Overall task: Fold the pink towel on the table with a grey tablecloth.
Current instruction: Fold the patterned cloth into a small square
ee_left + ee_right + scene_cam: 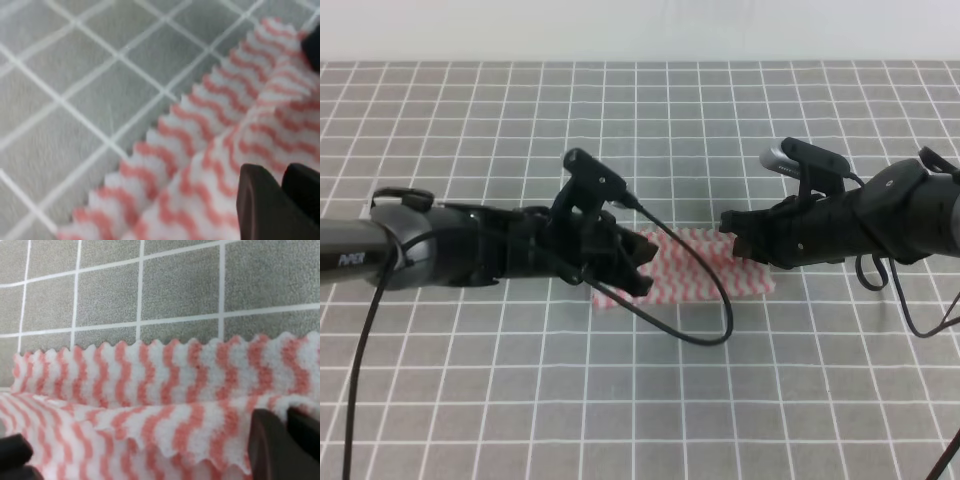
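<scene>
The right (pixel 738 232) gripper pinches the right end of the towel (pixel 695 268) mid-table (pixel 640 120), the left is over the towel without holding it; the right lifts an edge so one layer can carry over the flat half, apparently mid-fold.

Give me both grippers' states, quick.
Left gripper: holding nothing, over the pink towel, inward of its left end.
Right gripper: closed on the towel's right end, with a layer lifted.

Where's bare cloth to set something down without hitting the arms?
Free: the grey tablecloth behind the pink towel, and the near strip in front of it. Crowded: the middle band, where the left tool and right tool meet over the towel.
</scene>
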Tool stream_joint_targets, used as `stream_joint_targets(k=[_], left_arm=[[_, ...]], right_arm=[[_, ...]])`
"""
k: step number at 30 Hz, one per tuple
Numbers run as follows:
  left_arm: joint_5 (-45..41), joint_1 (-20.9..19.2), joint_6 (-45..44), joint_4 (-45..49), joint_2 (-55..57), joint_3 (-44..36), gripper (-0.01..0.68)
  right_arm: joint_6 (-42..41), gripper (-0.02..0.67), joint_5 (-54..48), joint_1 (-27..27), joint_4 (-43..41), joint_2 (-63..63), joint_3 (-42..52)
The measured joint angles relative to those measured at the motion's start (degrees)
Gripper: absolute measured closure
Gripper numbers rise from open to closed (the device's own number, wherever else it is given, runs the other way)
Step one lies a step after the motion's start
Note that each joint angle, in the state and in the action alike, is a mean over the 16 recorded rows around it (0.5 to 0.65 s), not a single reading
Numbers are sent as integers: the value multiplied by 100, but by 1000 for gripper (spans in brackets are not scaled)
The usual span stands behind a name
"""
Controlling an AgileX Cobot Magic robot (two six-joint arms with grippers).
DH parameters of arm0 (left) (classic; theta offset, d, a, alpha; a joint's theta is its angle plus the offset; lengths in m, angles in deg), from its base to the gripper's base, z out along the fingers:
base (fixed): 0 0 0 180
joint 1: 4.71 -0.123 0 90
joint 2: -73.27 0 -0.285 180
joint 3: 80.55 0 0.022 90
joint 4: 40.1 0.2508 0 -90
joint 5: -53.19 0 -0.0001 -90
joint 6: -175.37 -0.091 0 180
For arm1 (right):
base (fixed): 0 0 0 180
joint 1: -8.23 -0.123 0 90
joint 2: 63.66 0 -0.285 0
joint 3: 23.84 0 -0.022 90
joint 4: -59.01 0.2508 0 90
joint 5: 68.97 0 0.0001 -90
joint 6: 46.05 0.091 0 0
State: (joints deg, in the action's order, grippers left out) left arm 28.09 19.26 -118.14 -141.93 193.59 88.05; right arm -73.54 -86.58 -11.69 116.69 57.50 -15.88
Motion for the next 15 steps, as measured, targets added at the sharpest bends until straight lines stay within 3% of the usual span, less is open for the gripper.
stream_joint_targets(k=[15], left_arm=[[-651,67,-58,-3,344,271,589]], right_arm=[[0,662,56,0,75,0,0]])
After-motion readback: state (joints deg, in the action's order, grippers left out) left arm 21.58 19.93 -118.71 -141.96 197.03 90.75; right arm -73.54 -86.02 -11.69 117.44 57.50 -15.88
